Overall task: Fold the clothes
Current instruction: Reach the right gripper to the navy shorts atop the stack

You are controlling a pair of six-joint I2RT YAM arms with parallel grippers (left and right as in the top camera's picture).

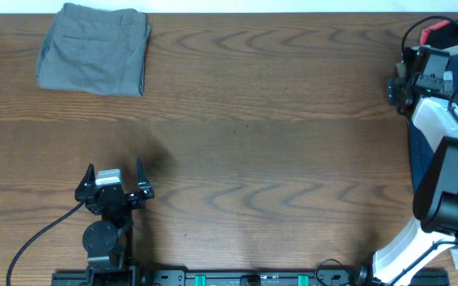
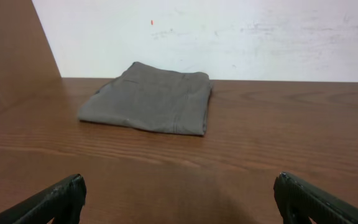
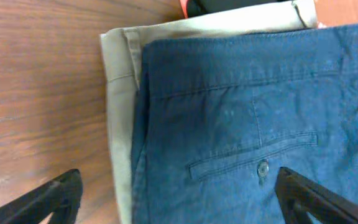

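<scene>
Resting atop beige pair (image 3: 119,124), navy shorts (image 3: 247,106)

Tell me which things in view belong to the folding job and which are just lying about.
Part of the job:
grey-olive shorts, already folded, at the table's far left
navy blue shorts, lying unfolded on top of the beige pair
beige shorts, underneath

Just lying about:
red item, beyond the pile, too cropped to identify
black item beside it, also unclear

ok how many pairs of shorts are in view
3: a folded grey pair at the far left corner; a navy pair at the right edge; a beige pair underneath it. More may be hidden beneath.
</scene>
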